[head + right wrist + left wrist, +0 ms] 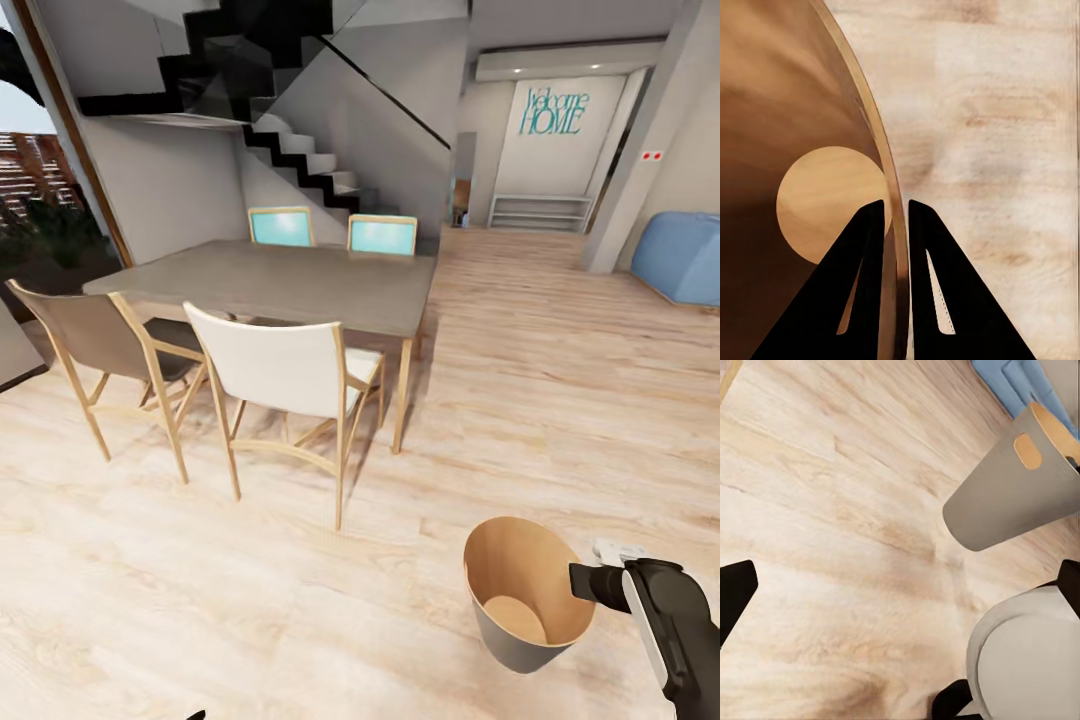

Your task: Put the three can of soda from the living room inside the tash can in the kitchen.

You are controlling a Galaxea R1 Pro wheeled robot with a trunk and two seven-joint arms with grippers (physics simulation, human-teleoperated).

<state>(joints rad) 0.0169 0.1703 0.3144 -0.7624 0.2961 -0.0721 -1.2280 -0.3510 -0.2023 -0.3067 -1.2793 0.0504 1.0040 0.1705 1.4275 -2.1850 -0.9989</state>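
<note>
The tash can (525,590), pale grey outside and brown inside, hangs tilted just above the wood floor at the lower right of the head view. My right gripper (585,582) is shut on its rim; in the right wrist view the two black fingers (937,285) pinch the thin rim (881,150), one inside and one outside. The bin's brown bottom (825,199) is bare. In the left wrist view the bin's grey wall (1012,495) shows from the side. My left gripper (900,592) stands open over bare floor. The cans of soda are out of view.
A dining table (300,285) with a white chair (290,375), a brown chair (100,340) and two blue-backed chairs stands ahead on the left. Black stairs (300,150) rise behind it. A blue sofa (685,255) sits at far right. Open wood floor runs toward the "Welcome HOME" wall (550,110).
</note>
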